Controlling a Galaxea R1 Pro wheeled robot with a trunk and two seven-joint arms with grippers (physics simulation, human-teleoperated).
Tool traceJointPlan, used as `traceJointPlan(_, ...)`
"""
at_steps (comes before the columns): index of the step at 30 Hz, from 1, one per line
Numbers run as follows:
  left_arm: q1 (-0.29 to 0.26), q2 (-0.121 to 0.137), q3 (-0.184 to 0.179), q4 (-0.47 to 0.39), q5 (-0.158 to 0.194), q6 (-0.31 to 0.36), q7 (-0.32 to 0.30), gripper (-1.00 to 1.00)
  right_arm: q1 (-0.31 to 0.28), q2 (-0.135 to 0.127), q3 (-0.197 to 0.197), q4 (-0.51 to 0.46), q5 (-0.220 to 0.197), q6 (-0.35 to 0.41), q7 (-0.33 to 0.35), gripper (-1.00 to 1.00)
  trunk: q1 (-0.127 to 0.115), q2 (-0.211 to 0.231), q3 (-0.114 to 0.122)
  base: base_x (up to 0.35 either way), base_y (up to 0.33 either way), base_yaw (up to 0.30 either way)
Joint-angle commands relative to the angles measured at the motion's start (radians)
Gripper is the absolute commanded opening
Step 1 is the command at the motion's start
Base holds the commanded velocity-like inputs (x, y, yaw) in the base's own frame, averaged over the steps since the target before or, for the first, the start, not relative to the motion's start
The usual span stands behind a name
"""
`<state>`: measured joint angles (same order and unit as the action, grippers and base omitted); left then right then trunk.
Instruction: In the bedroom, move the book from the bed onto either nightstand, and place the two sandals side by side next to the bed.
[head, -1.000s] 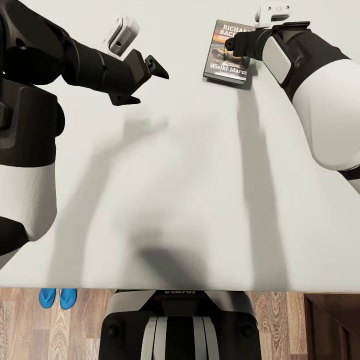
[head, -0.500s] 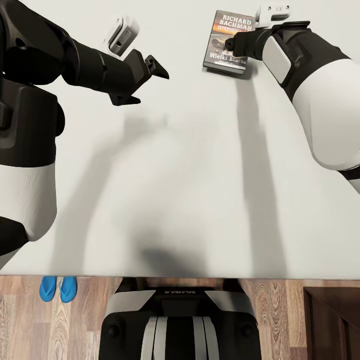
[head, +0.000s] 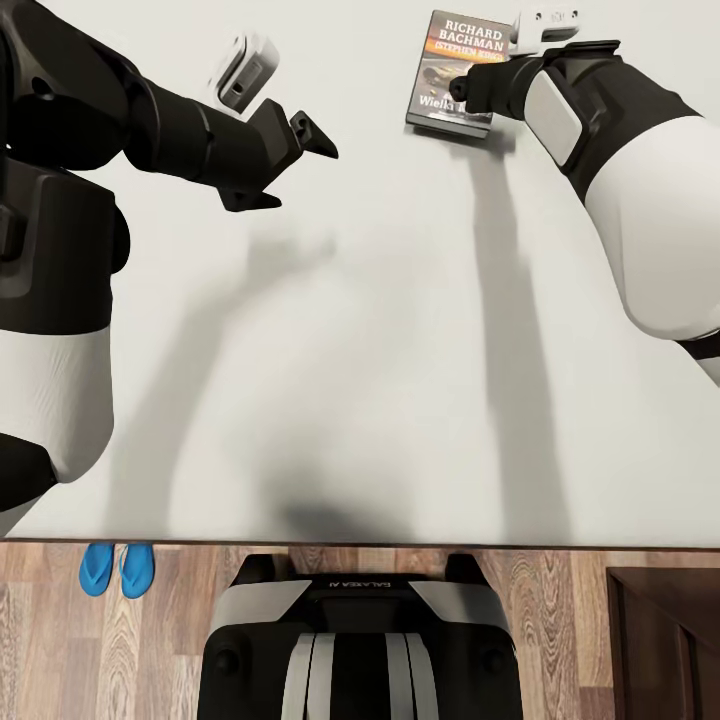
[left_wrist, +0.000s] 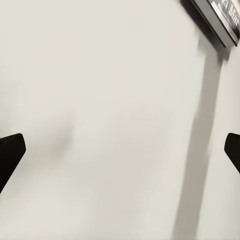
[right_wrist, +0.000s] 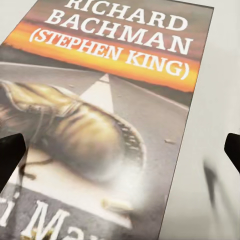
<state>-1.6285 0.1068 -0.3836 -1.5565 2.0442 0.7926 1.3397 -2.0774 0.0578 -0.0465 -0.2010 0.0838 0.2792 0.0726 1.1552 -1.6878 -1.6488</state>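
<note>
Right gripper (head: 470, 93) spread wide, poised over the book (head: 452, 70), gripping nothing. Left gripper (head: 300, 160) likewise agape, empty above the bed (head: 350, 350). Glossy paperback flat on smooth pale mattress; blue sandals (head: 117, 570) paired on wood-plank floor (head: 560, 620).

The book (right_wrist: 107, 115) lies flat on the pale bed (right_wrist: 220, 75), cover up; white lettering reads "RICHARD BACHMAN" with "(STEPHEN KING)" below it across an orange band; under that, a worn brownish boot rests on a grey road with a white centre line; part of large pale title lettering shows at the near edge of the cover; the right tool (right_wrist: 120, 150) hangs over the cover with its dark fingertips (right_wrist: 11, 155) set wide apart
</note>
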Motion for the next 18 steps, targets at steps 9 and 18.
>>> traceJointPlan(9,-0.001,0.001,-0.001,-0.001,0.006,0.008,0.008,1.00,0.000,0.000,0.000,0.051,0.010,0.006,0.005,1.00,0.000,0.000,0.000,-0.118,-0.047,0.000)
traceJointPlan(18,-0.001,-0.001,-0.001,-0.001,0.006,0.008,0.008,1.00,-0.004,0.000,-0.001,0.050,0.010,0.007,0.005,1.00,0.000,0.000,0.000,-0.123,-0.052,0.000)
